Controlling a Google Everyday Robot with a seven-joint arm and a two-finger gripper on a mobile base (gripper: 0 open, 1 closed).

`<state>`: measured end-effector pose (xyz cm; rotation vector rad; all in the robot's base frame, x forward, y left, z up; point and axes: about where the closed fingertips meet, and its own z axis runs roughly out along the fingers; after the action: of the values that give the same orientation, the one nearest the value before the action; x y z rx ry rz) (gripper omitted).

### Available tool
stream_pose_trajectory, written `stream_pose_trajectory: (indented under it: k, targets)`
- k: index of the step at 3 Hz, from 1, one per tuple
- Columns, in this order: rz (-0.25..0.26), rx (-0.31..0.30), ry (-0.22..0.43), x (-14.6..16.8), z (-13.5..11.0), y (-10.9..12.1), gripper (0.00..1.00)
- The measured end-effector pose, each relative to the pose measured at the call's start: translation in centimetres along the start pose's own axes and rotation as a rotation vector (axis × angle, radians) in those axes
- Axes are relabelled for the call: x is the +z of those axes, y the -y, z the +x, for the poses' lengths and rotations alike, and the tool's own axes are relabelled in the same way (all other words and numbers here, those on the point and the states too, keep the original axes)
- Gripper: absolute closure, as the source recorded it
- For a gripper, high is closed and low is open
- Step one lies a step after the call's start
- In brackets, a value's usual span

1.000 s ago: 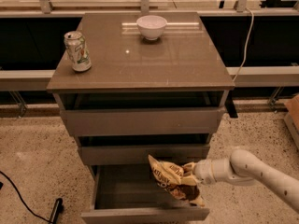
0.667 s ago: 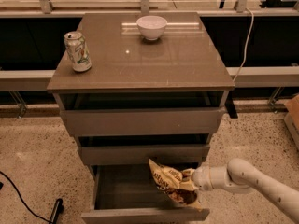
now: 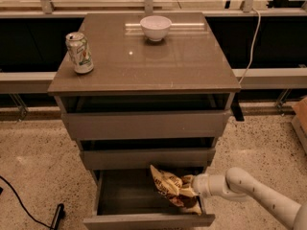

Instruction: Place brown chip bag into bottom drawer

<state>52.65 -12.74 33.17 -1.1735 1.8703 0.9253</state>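
While reaching in from the right, gripper (image 3: 193, 186): clamped on the right edge of the crinkled brown-and-yellow foil chip bag (image 3: 171, 189).
Chip bag: tilted inside the right part of the pulled-out grey-brown bottom drawer (image 3: 148, 221).
Grey-brown cabinet top (image 3: 144, 66): green-and-white soda can (image 3: 80, 52) at left, white bowl (image 3: 155, 28) at back.
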Motion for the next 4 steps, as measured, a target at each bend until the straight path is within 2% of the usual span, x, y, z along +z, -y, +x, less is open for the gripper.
stream_pose_trajectory:
  k: [1, 4]
  targets:
    - [-0.015, -0.023, -0.005, 1.03, 1.87, 0.54, 0.86]
    - [-0.027, -0.021, -0.001, 1.7, 1.76, 0.21, 0.16]
